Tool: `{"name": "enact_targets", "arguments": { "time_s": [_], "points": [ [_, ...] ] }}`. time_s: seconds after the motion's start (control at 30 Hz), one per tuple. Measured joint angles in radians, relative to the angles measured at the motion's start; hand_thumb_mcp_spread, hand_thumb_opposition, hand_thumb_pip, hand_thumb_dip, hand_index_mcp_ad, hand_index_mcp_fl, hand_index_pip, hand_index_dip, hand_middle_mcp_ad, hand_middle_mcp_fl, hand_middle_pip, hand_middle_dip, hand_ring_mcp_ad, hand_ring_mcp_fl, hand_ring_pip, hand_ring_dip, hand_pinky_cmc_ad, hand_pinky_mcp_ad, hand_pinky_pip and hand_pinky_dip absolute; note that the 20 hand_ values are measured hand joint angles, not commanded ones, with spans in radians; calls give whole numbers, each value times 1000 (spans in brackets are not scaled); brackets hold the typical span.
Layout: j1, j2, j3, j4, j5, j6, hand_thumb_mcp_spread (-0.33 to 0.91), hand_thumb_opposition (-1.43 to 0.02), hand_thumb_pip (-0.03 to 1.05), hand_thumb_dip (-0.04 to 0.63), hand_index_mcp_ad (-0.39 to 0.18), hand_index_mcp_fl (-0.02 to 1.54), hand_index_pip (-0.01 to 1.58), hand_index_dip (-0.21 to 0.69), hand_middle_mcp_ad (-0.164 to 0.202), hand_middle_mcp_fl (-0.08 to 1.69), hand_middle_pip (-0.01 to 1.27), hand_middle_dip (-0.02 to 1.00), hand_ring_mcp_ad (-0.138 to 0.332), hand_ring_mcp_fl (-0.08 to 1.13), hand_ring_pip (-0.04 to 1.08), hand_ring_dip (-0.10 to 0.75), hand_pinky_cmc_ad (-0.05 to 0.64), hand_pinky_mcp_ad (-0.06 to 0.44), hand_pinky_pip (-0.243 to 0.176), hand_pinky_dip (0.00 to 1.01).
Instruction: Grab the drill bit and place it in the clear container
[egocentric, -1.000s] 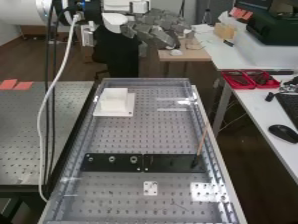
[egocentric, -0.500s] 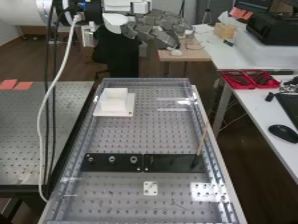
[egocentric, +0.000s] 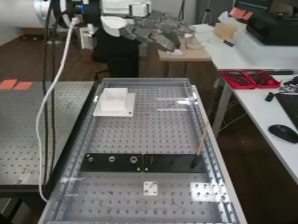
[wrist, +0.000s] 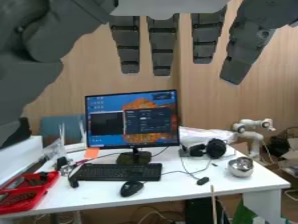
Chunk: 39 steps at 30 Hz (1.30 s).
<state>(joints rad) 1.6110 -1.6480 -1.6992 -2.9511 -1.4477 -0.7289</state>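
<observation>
And here hangs the dark grey robot hand (egocentric: 157, 31), past the perforated grey metal bench (egocentric: 133, 135) — fingers straight, spread apart, grip empty! Down on the flat black plate (egocentric: 120, 168), three small silver metal pieces (egocentric: 112, 159) stand in a row — one perhaps the drill bit.

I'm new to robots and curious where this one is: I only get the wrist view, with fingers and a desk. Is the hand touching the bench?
Observer: No. In the high view, the hand is up in the air, clear of the bench.
Operator: Is anything near the bench's far end?
Observer: Yes, a white block on a white plate.
Operator: And closer to the near end?
Observer: Two black strips lie end to end across the bench.
</observation>
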Motion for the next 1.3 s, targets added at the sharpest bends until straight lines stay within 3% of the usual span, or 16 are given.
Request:
{"name": "enact_targets", "arguments": {
  "time_s": [0.37, 1.3],
  "points": [
    [-15, -13, 19, -13, -39, -2, 215, -642, 223, 21, -54, 152, 86, 314, 82, 136, 134, 138, 230, 12, 98, 30, 480, 344, -105, 328],
    [-14, -13, 26, -32, -37, -2, 215, -642, 225, 24, -38, 155, 86, 314, 93, 134, 134, 138, 234, 12, 98, 30, 478, 344, -105, 333]
  ]
}}
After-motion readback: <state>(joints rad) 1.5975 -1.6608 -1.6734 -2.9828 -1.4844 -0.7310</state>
